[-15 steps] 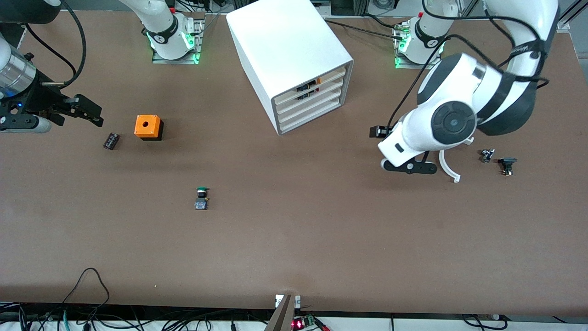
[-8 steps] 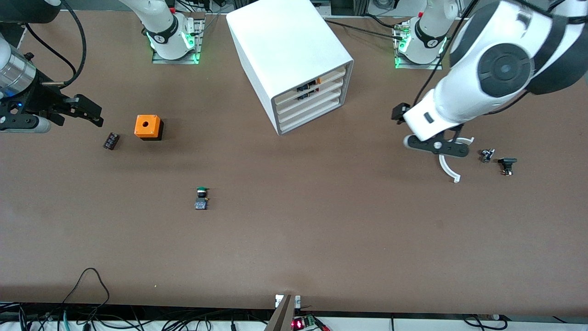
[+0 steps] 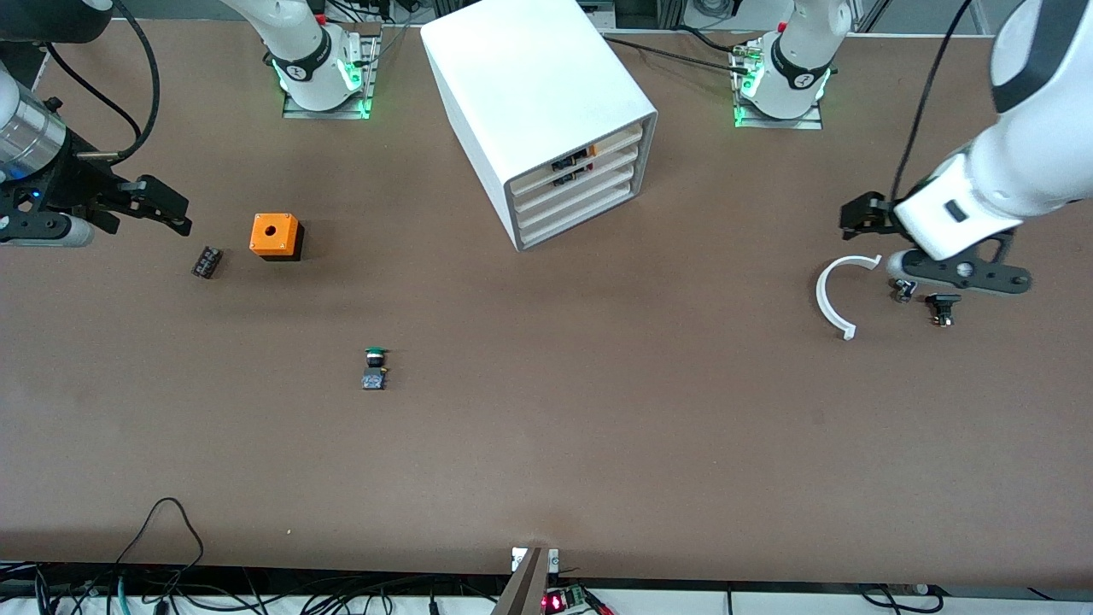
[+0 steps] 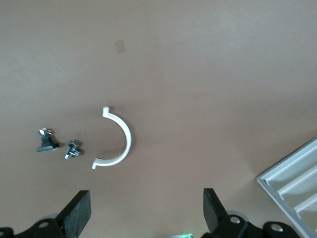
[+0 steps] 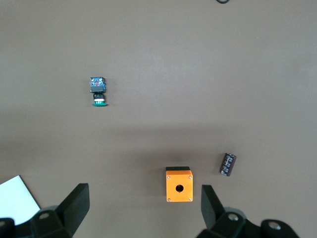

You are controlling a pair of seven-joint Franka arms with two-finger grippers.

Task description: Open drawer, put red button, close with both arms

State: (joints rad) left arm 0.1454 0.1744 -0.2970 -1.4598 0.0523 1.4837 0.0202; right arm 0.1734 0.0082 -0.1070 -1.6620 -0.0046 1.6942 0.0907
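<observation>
Front view: a matte brown desk [image 3: 546,444] carries a boxy white cabinet [image 3: 534,102] with four shallow tray drawers, and the second from top, the drawer [image 3: 589,167], sits pushed in flush with the others. No red cap shows anywhere; only a green-capped button [image 3: 374,369] lies on its side nearer the camera, toward the right arm's end. An orange cube with a round hole [image 3: 276,236] stands beside a dark ribbed cylinder [image 3: 206,261]. The left tool [image 3: 956,275] hangs high over two small black-and-metal parts [image 3: 922,299], next to a curved white plastic arc [image 3: 837,295]; the right tool [image 3: 154,205] waits over the desk edge at its own end.

Left wrist view: both black fingertips [image 4: 79,213] stand wide apart, nothing between them, above the smooth arc [image 4: 116,141] and a corner of the cabinet's trays [image 4: 294,181].

Right wrist view: fingers [image 5: 77,201] spread wide too, empty, over the orange cube [image 5: 179,185], the cylinder [image 5: 228,164] and the green-capped button [image 5: 98,90].
</observation>
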